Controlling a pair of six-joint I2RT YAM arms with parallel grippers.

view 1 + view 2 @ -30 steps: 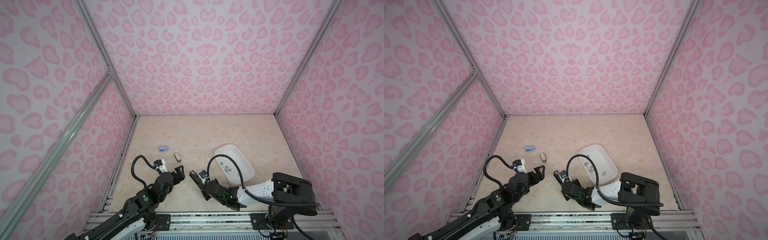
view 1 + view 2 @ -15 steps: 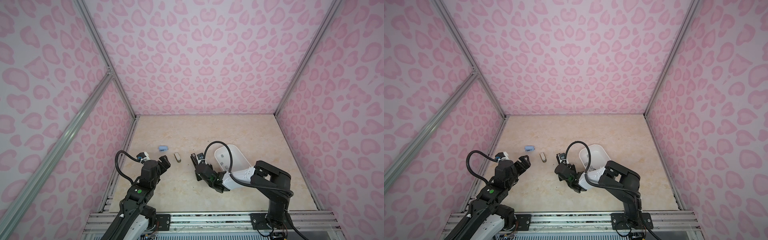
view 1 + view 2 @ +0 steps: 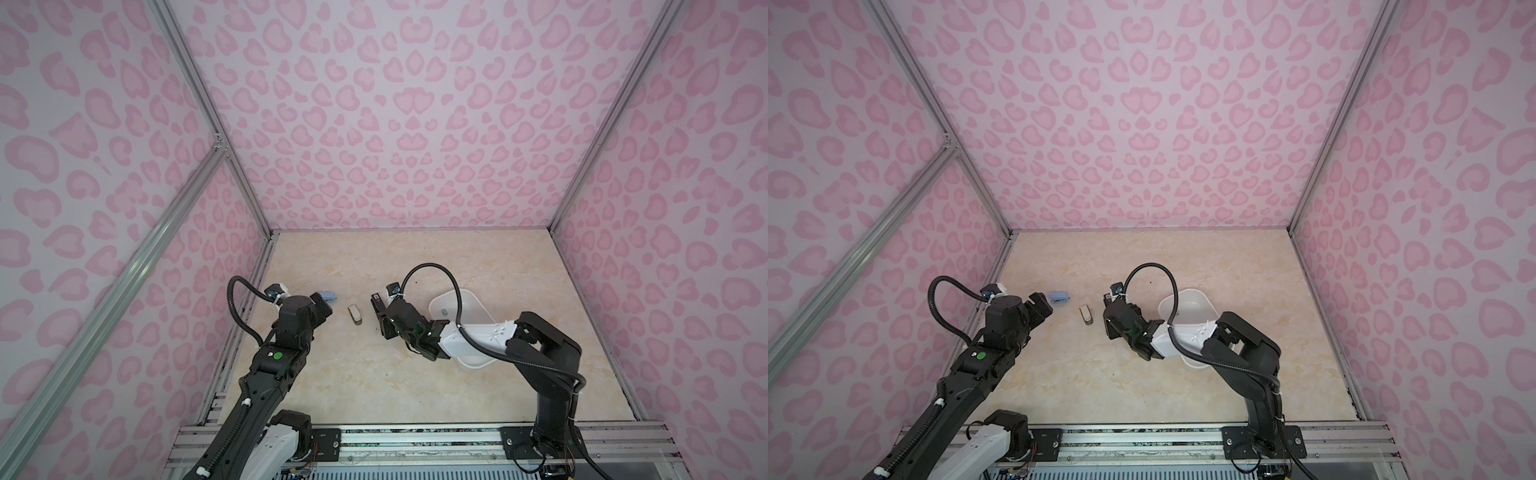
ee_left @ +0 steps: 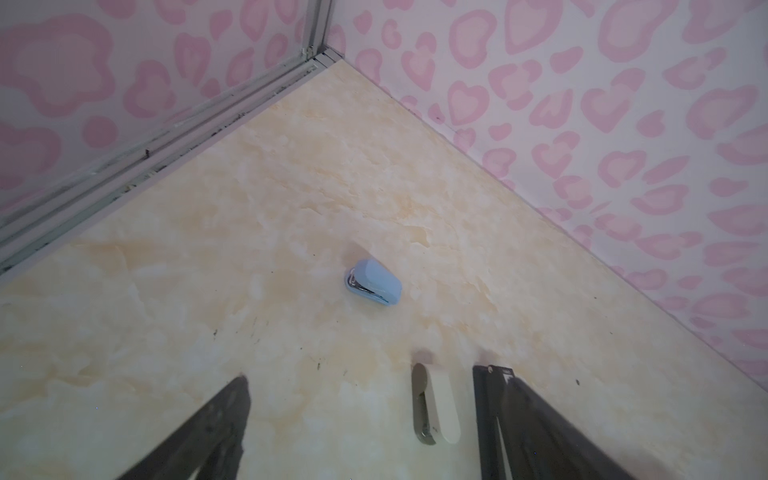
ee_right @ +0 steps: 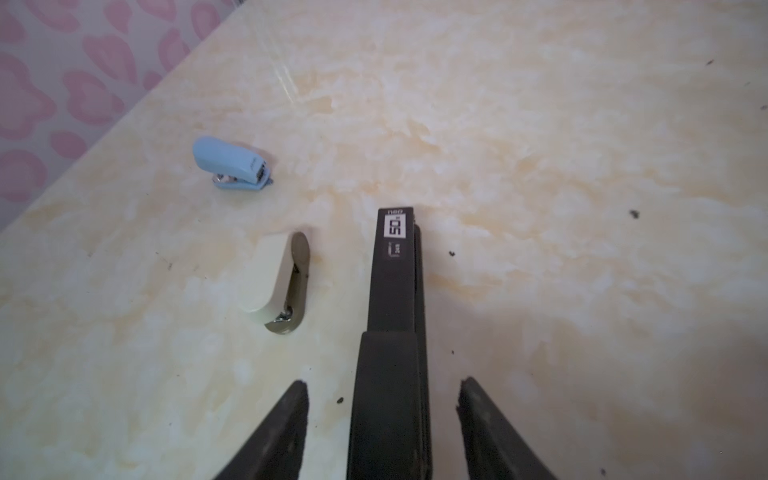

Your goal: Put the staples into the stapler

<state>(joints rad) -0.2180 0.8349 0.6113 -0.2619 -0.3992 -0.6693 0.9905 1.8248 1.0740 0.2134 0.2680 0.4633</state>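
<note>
Staples: in white tray, right.
Right gripper: released, straddling black stapler.
Left gripper: released, empty, near blue stapler.

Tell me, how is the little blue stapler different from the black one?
The blue stapler is short and rounded; the black stapler is long and straight. The black stapler has a white label near its tip; the blue stapler has none. The blue stapler sits untouched; the black stapler lies between the open jaws of the right gripper. Both rest closed on the beige table.
</note>
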